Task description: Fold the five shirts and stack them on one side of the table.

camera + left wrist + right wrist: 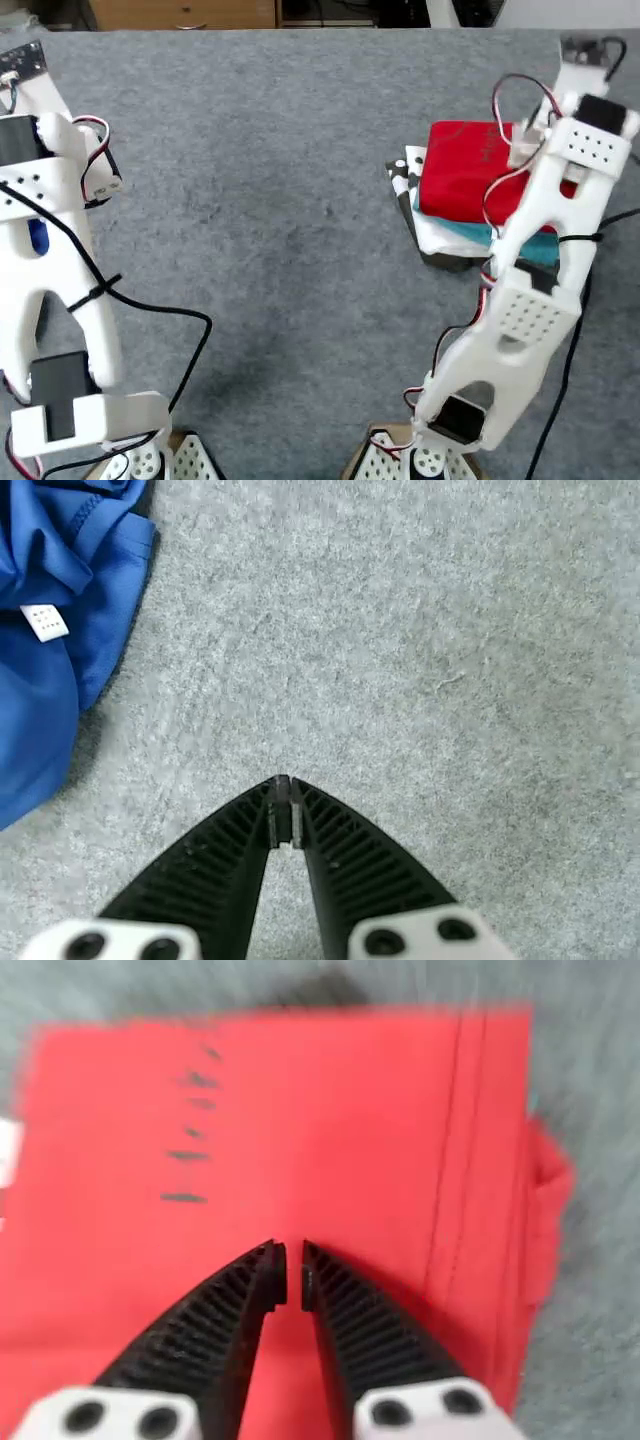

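A folded red shirt tops a stack at the right side of the table, with teal, white and black-and-white patterned shirts under it. The right arm stretches over this stack. My right gripper hovers just above the red shirt, shut but for a hairline gap, holding nothing. A crumpled blue shirt with a white label lies on the grey felt beside my left gripper, which is shut and empty. In the high view a bit of blue shirt peeks from under the left arm.
Grey felt covers the whole table. The two arm bases stand at the near edge. Black cables trail from the left arm across the felt. Wooden furniture runs behind the far edge.
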`<action>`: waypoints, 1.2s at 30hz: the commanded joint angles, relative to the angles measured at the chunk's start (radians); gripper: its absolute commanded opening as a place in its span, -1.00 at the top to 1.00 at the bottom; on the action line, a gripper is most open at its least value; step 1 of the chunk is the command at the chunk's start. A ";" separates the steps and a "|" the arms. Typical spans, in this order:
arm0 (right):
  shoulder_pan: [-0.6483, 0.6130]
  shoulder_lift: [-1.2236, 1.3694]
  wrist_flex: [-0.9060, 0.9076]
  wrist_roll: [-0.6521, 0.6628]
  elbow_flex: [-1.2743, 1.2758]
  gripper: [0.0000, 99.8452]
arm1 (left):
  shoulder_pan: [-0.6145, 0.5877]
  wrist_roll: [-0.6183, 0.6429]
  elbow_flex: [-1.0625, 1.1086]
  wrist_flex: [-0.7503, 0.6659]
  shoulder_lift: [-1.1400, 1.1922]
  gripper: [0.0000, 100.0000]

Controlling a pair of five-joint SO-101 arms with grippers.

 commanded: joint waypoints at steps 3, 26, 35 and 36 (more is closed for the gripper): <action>0.019 0.139 0.006 -0.008 -0.015 0.91 | 0.000 -0.006 0.037 -0.005 -0.047 0.96; 0.105 0.234 0.141 0.135 -0.628 0.91 | -0.006 -0.006 0.068 -0.026 -0.056 0.96; 0.186 0.427 -0.046 0.195 -0.631 0.91 | -0.002 -0.008 0.068 -0.026 -0.056 0.96; 0.183 0.424 -0.037 0.201 -0.634 0.91 | -0.002 -0.008 0.068 -0.028 -0.056 0.96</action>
